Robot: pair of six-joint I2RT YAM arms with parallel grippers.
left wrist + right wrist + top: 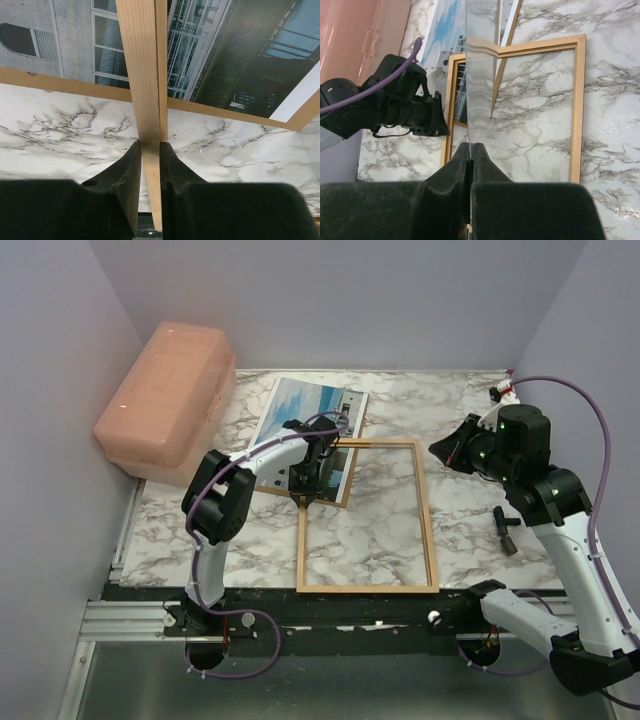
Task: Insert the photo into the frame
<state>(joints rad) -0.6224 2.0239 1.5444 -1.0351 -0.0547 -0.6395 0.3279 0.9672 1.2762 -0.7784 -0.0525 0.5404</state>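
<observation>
Since the photo is a thin print, it is judged light, limp and easily creased, and is best lifted by its white edge. It is seen lying flat on a brown board toward the back-left corner of the table, beside a pink box. Its near-right corner is overlapped by the frame, whose left rail is clamped by the left claw. A clear pane is pinched edge-on in the right claw, above the table's right side.
</observation>
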